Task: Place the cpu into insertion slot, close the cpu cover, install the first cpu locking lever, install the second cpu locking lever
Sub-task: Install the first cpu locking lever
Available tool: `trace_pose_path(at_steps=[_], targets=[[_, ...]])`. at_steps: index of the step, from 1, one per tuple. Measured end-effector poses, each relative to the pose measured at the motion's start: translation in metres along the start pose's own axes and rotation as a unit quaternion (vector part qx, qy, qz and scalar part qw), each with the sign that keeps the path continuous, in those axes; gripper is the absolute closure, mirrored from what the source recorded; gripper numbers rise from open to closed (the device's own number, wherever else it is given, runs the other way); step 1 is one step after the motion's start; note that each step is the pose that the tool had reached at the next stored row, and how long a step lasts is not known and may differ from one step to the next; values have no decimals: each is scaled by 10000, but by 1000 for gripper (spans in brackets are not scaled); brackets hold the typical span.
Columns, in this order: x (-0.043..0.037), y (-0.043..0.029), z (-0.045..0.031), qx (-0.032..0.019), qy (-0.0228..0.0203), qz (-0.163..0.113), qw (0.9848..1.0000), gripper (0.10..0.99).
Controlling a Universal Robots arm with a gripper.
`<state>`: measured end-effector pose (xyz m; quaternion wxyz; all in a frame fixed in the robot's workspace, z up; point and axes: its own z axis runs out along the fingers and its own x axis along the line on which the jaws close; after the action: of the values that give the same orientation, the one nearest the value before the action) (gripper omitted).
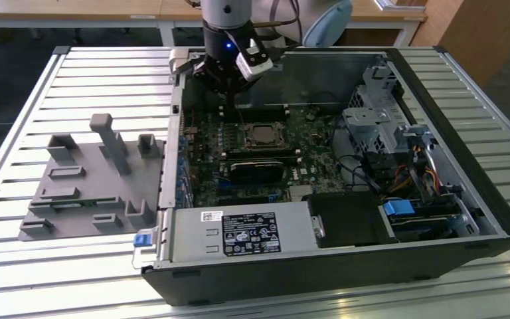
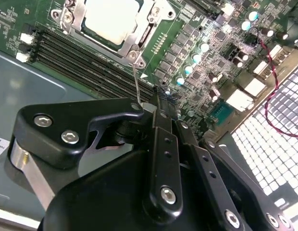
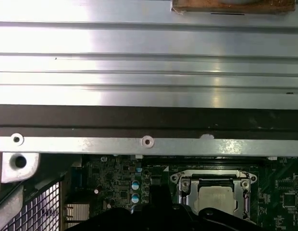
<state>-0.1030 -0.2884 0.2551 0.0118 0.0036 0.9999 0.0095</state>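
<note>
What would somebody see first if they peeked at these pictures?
The big black computer case lies open, green board showing. The robot's black hand hangs over the board, close to the silver cpu in its socket. A grey plastic holder sits at the exterior view's left.

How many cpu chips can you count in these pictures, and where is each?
1. The cpu lies on the motherboard inside the computer case, with the cpu cover framing it. The arm hides part of the board, so another may be hidden.

The cpu (image 2: 113, 19) is partly cut off.
</note>
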Motion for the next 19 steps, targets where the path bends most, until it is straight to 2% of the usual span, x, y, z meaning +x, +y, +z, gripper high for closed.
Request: trace_pose_path(at_steps=[3, 7, 17, 19], targets=[[-33, 4, 3, 0, 2, 1, 10000, 965], [-116, 8, 8, 0, 10, 0, 10000, 965], [-446, 26, 32, 0, 54, 1, 10000, 965], [-470, 26, 35, -14, 57, 1, 10000, 965]])
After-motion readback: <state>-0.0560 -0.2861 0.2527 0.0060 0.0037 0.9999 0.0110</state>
